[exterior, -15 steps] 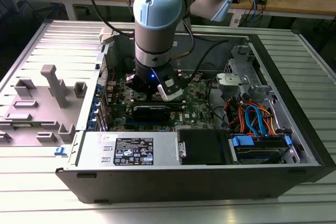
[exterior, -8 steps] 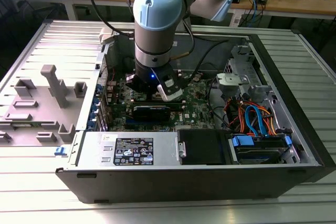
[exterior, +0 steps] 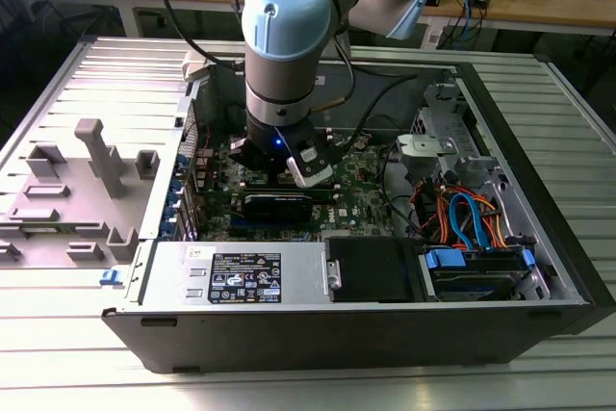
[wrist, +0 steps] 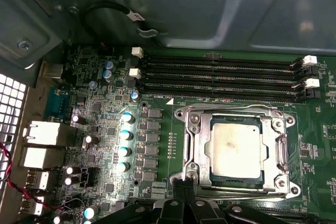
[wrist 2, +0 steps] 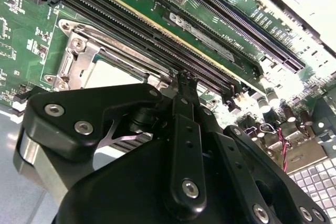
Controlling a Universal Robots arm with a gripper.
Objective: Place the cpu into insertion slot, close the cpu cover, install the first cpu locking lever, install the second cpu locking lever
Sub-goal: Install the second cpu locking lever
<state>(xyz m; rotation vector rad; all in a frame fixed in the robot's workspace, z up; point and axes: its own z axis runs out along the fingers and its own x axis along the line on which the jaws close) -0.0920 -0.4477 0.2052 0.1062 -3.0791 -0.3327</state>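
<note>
I see the cpu [wrist: 234,152], dull silver, lying flat in the insertion slot [wrist: 202,151], with the cpu cover [wrist: 274,153] closed down around it

Even, soft room light fills the exterior view, though the computer case [exterior: 539,238] interior sits in shadow. In the first wrist view, glare whitens the capacitors [wrist: 125,141] and cpu [wrist: 235,148]. The second wrist view overexposes its far corner, and the near gripper [wrist 2: 181,85] blurs slightly.

Arm [exterior: 289,36] pointing down, gripper [wrist: 185,184] fingers together
</note>
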